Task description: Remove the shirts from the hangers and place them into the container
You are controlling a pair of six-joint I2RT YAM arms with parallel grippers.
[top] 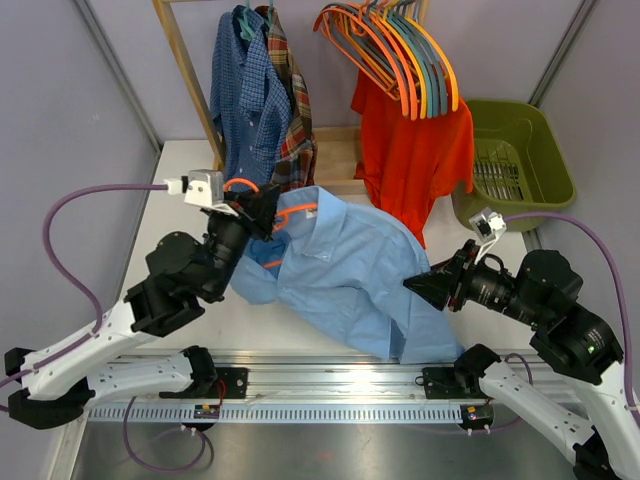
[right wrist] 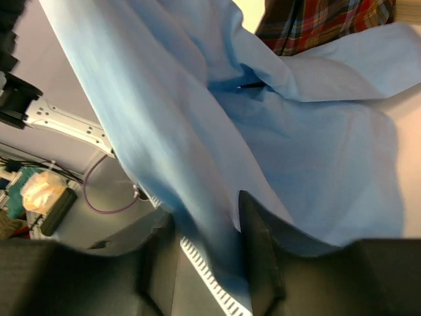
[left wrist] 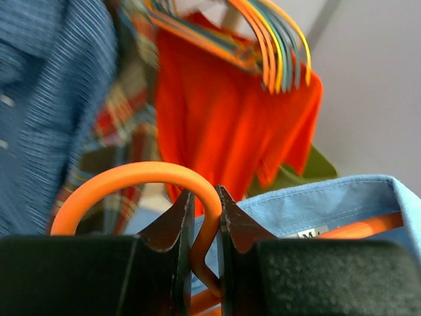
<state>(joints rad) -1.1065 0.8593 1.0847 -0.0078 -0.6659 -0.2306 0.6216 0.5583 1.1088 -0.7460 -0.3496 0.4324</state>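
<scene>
A light blue shirt [top: 350, 270] is held up above the table with an orange hanger [top: 297, 212] still in its collar. My left gripper [top: 262, 205] is shut on that hanger's hook [left wrist: 209, 217], just behind the collar [left wrist: 329, 197]. My right gripper [top: 420, 285] is at the shirt's right side; its jaws stand apart with loose blue cloth [right wrist: 217, 217] draped between the fingers [right wrist: 258, 253]. On the rack hang a dark blue check shirt [top: 245, 100], a plaid shirt [top: 297, 130] and an orange-red shirt [top: 412, 160]. The olive-green container [top: 545, 135] stands at the back right.
A bunch of bare orange, teal and yellow hangers [top: 400, 50] hangs over the orange-red shirt. The wooden rack post [top: 188, 70] and its flat base [top: 340, 150] stand at the table's back. A metal rail [top: 330, 385] runs along the near edge.
</scene>
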